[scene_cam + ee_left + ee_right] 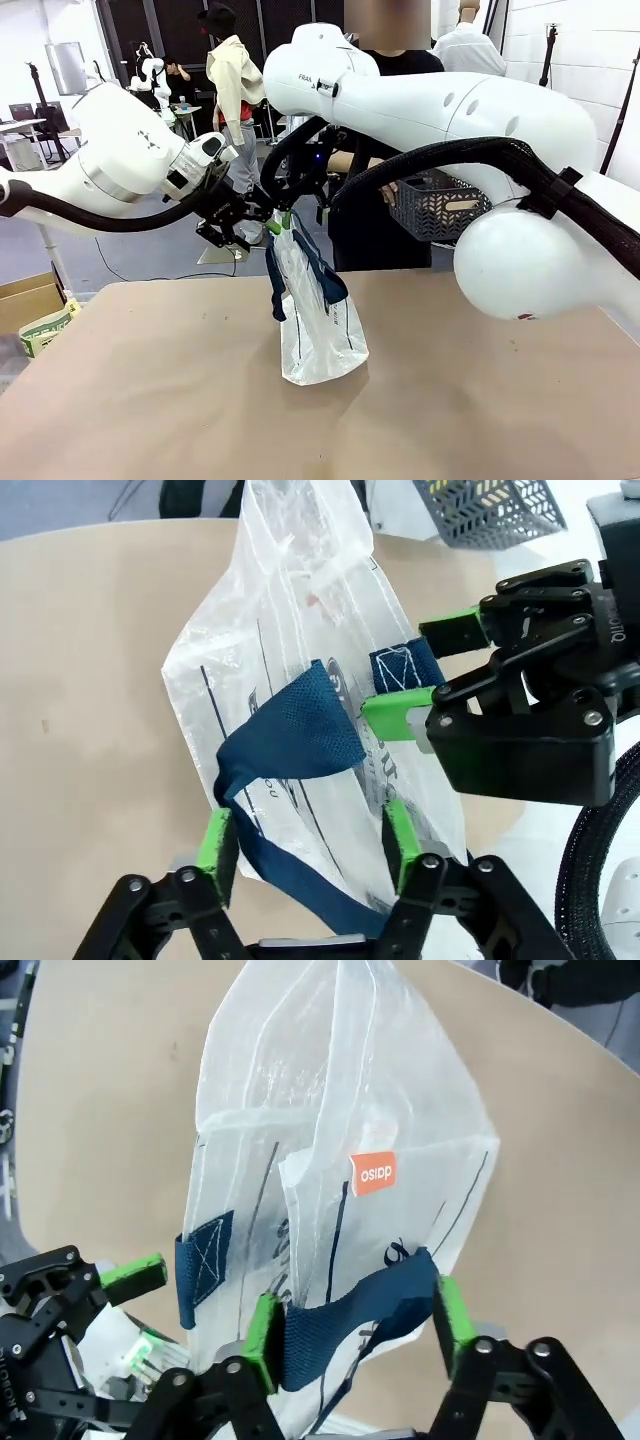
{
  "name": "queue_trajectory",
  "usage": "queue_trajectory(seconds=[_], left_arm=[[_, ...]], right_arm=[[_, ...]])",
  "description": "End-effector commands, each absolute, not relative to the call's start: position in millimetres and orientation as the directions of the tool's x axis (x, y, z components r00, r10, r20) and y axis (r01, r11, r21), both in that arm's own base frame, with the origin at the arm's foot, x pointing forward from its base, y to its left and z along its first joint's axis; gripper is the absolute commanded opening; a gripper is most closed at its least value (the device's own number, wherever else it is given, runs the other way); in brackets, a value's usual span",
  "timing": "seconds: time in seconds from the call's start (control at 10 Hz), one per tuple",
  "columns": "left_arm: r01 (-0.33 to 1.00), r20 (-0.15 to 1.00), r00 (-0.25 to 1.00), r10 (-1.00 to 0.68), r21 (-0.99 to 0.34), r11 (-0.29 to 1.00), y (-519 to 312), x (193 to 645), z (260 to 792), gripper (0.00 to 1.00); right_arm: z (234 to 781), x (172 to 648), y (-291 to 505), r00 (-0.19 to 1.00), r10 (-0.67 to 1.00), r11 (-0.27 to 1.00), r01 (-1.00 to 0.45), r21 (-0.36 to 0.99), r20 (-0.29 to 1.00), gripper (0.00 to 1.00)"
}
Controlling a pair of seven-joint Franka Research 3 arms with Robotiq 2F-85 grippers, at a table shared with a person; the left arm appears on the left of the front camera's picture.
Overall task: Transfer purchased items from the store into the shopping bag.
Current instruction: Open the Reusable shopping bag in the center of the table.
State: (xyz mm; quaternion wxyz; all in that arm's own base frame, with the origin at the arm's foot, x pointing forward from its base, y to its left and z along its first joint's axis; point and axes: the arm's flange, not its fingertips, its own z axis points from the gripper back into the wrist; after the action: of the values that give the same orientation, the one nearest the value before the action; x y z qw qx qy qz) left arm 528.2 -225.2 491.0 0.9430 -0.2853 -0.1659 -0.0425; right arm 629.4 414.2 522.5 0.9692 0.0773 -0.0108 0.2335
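The shopping bag, whitish crinkly plastic with navy straps, stands tilted on the table, its top lifted between both grippers. My left gripper reaches its rim from the left. In the left wrist view its pads stand apart, and a navy strap and bag plastic lie between them. My right gripper meets the rim from the right, fingers apart around the other strap. A person behind holds the dark grey basket. The purchased items are hidden.
The tan table has free room on all sides of the bag. My right arm's big white links and black cable span the upper right. A cardboard box sits off the table's left edge.
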Motion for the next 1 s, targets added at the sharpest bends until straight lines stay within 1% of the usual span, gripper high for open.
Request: queue_trajectory(seconds=[0.0, 0.1, 0.2, 0.4, 0.7, 0.8, 0.9], left_arm=[[0.191, 0.35, 0.937, 0.0, -0.512, 0.837, -227, 533, 490, 0.3], [0.194, 0.349, 0.937, -0.002, -0.514, 0.835, -229, 535, 490, 0.11], [0.194, 0.348, 0.937, -0.002, -0.518, 0.833, -229, 536, 489, 0.0], [0.195, 0.349, 0.937, -0.001, -0.521, 0.831, -230, 535, 488, 0.0], [0.211, 0.361, 0.933, -0.014, -0.514, 0.831, -222, 529, 493, 0.0], [0.213, 0.355, 0.934, -0.024, -0.506, 0.836, -213, 527, 495, 0.0], [0.226, 0.345, 0.937, -0.056, -0.479, 0.848, -198, 524, 497, 0.0]], right_arm=[[537, 662, 433, 0.886, 0.461, 0.872, -0.463, 0.157, 0.05, 0.2], [537, 662, 431, 0.887, 0.458, 0.873, -0.46, 0.16, 0.05, 0.0], [537, 662, 430, 0.887, 0.459, 0.873, -0.46, 0.163, 0.048, 0.0], [538, 659, 429, 0.885, 0.462, 0.87, -0.464, 0.165, 0.049, 0.0], [546, 631, 423, 0.868, 0.489, 0.854, -0.496, 0.159, 0.082, 0.0], [551, 617, 411, 0.87, 0.483, 0.858, -0.493, 0.143, 0.099, 0.0], [557, 605, 394, 0.878, 0.471, 0.875, -0.477, 0.08, 0.087, 0.0]])
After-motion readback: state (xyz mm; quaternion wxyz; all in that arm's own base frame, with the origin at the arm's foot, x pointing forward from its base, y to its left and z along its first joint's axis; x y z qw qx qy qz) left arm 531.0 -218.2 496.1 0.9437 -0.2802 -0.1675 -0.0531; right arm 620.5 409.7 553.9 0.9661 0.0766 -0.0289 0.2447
